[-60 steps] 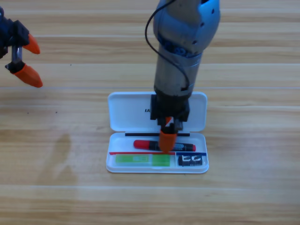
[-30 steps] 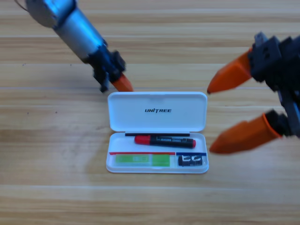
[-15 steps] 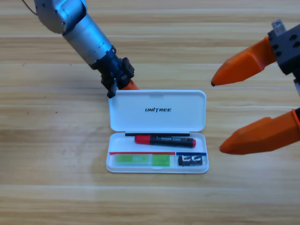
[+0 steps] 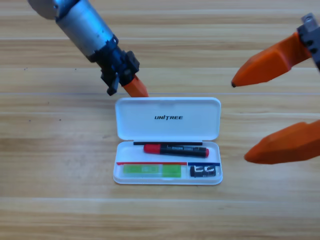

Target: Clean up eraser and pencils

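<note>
On the wooden tabletop (image 4: pixel 50 165) the open white pencil case (image 4: pixel 168 177) lies with its tray nearest the bottom edge. In the tray's front row sit the light-green and white stick (image 4: pixel 152 171) on the left and the small black eraser (image 4: pixel 204 171) on the right, just beside each other. Behind them, the black marker-like pen with a red end (image 4: pixel 175 149) lies lengthwise. Beyond it the lid (image 4: pixel 168 118), printed UNITREE, lies folded back flat. The right gripper (image 4: pixel 272 112) waits at the right edge, its orange jaws spread wide, holding nothing. Farthest, the left gripper (image 4: pixel 135 88) points down just behind the lid's upper left corner; whether it is open cannot be told.
</note>
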You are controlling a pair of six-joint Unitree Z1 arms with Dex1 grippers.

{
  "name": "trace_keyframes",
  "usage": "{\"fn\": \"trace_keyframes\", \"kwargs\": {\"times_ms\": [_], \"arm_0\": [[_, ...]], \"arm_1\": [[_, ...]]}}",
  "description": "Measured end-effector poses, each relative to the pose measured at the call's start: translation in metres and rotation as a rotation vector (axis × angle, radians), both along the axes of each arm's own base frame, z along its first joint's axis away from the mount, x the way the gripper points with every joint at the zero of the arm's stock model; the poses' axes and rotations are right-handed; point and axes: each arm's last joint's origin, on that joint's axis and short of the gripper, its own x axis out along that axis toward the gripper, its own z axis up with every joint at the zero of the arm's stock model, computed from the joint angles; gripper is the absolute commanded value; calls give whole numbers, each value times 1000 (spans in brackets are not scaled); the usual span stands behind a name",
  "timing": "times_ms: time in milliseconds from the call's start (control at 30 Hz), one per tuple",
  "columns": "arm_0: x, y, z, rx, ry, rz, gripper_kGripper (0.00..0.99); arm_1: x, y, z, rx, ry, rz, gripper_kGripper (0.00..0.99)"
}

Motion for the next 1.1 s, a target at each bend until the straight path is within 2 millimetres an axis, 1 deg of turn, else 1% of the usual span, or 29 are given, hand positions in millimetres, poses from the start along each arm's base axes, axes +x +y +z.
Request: {"fn": "trace_keyframes", "kwargs": {"times_ms": [67, 200, 600, 733, 933, 1100], "arm_0": [[-3, 0, 8, -9, -7, -4, 0], [-9, -2, 17, -16, -15, -12, 0], [-11, -5, 15, -13, -10, -21, 0], [-8, -7, 5, -3, 10, -22, 0], [-1, -10, -28, 25, 69, -28, 0], [-1, -11, -31, 19, 77, -30, 0]], "arm_1": [[-1, -1, 1, 4, -3, 0, 974], [-1, -1, -1, 2, 1, 2, 974], [-1, -1, -2, 0, 2, 2, 974], [-1, -1, -2, 0, 2, 2, 974], [-1, -1, -2, 1, 1, 2, 974], [-1, -1, -2, 3, 2, 4, 974]]}}
